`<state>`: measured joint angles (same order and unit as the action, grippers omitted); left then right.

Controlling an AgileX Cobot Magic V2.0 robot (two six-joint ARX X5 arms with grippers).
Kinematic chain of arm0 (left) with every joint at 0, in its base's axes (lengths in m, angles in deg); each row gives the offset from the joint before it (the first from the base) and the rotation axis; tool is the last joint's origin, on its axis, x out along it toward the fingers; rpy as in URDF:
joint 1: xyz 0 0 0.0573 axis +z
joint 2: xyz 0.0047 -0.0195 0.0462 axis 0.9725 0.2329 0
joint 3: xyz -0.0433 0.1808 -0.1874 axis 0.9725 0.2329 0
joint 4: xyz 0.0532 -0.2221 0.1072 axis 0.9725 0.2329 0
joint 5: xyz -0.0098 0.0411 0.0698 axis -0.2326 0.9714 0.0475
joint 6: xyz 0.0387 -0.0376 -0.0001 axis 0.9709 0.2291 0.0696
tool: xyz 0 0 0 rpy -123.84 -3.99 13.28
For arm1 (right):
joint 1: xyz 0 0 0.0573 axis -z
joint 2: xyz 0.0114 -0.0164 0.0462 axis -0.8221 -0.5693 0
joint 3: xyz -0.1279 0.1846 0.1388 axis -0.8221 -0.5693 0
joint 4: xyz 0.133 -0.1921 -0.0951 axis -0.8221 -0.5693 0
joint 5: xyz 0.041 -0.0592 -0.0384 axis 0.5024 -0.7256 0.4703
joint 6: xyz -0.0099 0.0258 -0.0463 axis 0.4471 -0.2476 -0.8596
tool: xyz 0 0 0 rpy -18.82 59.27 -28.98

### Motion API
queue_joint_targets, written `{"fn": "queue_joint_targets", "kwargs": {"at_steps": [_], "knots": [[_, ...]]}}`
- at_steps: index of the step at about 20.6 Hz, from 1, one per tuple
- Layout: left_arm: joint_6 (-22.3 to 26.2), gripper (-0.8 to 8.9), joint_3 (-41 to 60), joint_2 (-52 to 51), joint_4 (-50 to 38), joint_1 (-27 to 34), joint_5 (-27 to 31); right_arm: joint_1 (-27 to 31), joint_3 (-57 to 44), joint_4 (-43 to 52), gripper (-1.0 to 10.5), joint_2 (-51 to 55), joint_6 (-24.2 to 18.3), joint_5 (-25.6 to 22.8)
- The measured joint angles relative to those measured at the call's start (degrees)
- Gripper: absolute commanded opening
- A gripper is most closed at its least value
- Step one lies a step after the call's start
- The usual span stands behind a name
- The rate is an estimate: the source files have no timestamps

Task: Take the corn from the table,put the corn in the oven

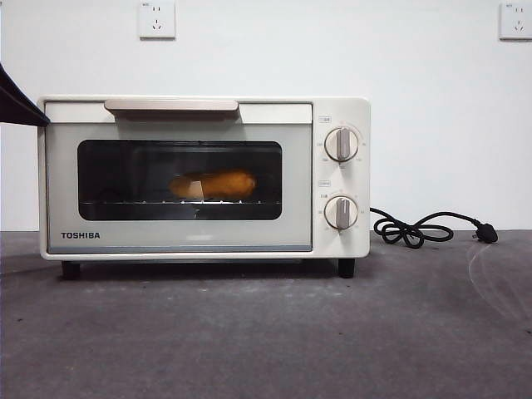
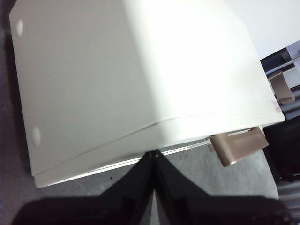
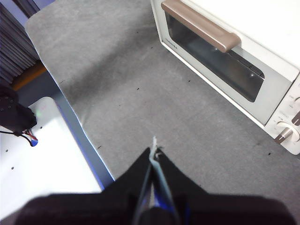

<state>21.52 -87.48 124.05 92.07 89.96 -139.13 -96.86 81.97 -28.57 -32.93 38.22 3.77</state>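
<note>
Corn (image 1: pixel 214 184), glossy and yellow-orange, lies on its side on the wire rack inside the oven (image 1: pixel 204 176), seen through the dark glass window and roughly centred behind it. The oven door is shut, with its beige bar handle (image 1: pixel 171 105) running along the top edge of the door and two round knobs (image 1: pixel 341 144) stacked on the panel beside the window. The oven stands on its short black feet on the dark grey table (image 1: pixel 266 332), and its black cord (image 1: pixel 424 229) lies coiled on the table behind the knob side, well apart from the oven's front.

The left gripper (image 2: pixel 155 152) hangs in front of the oven, tilted down at the door's upper corner just below the top edge, close to one end of the handle (image 2: pixel 239 145). Its two black jaws are pressed together at the tips and hold nothing. In the front view this arm shows only as a dark tip (image 1: pixel 17 104) at the oven's upper corner on the side away from the knobs.

The right gripper (image 3: pixel 153 152) is held over bare table in front of the oven, well apart from the door and pointing down toward the surface at a slant. Its jaws meet at the tips and are empty. From this wrist view the oven (image 3: pixel 234 61) shows its closed door, handle and knobs, and the table's edge lies to the far side of the gripper from the oven.
</note>
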Motion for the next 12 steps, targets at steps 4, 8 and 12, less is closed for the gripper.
{"fn": "queue_joint_targets", "kwargs": {"at_steps": [4, 8, 12], "knots": [[-1.14, -0.08, 0.09, 0.02, -0.5, 0.0, 0.28, 0.02, 0.0, 0.0, -0.1, 0.0, 0.0, 0.0], [-1.95, -0.08, 0.09, 0.0, 0.42, 0.0, 0.26, 0.0, 0.0, 0.0, -0.1, 0.0, 0.0, 0.02], [-1.31, -0.08, 0.0, -1.42, 3.96, 0.02, 0.04, 0.02, 0.0, 0.02, -0.1, 0.0, 0.0, 0.0]]}}
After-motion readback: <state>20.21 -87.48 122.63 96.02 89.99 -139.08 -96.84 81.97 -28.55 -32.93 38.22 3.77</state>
